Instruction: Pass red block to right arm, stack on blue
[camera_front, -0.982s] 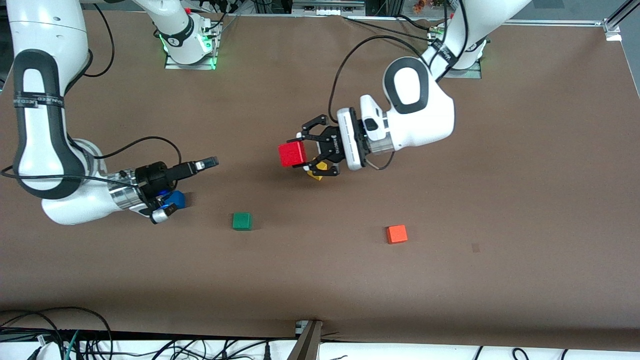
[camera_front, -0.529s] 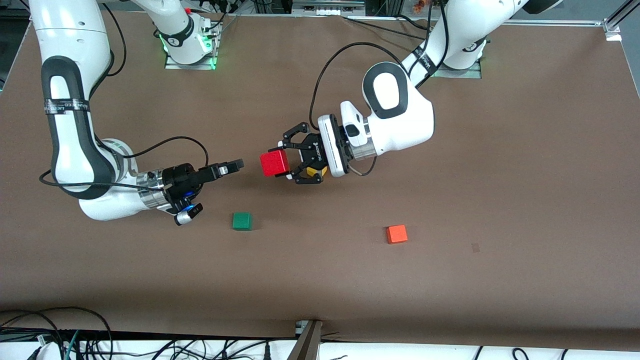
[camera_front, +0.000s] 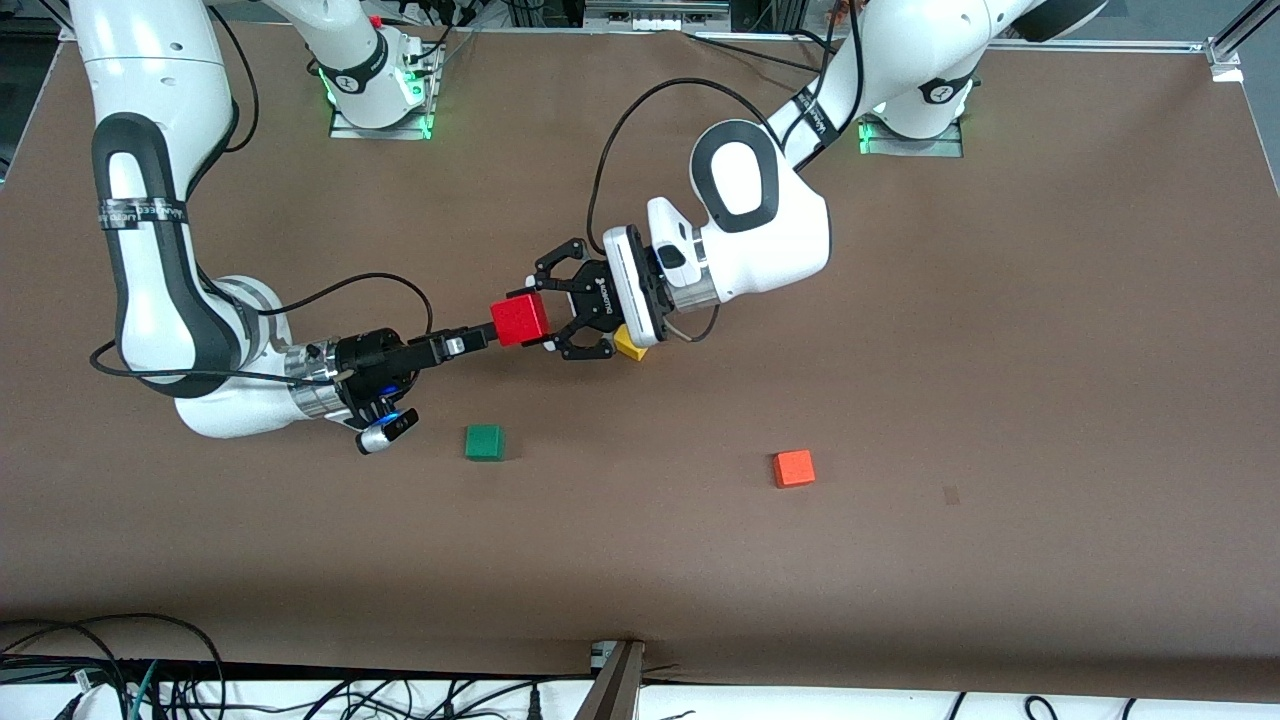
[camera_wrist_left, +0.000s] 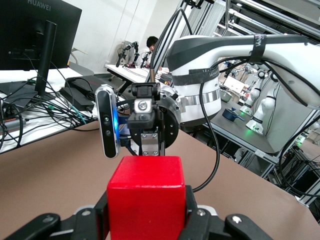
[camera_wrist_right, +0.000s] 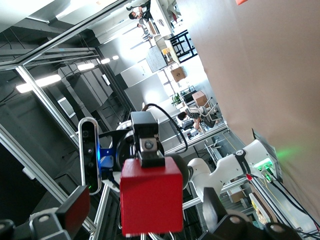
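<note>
A wide brown table (camera_front: 900, 560) carries two white arms reaching toward each other over its middle; the left arm's claw-like left gripper (camera_front: 545, 318) is clamped on the red block (camera_front: 519, 319), holding it in the air above the table; the right arm's slim right gripper (camera_front: 478, 337) has its fingers spread wide, its tips right at the red block's side, not closed on it; a green cube (camera_front: 484, 442) and an orange-red cube (camera_front: 793, 468) lie nearer the front camera, well apart; a yellow cube (camera_front: 629, 343) peeks out beneath the left gripper.
</note>
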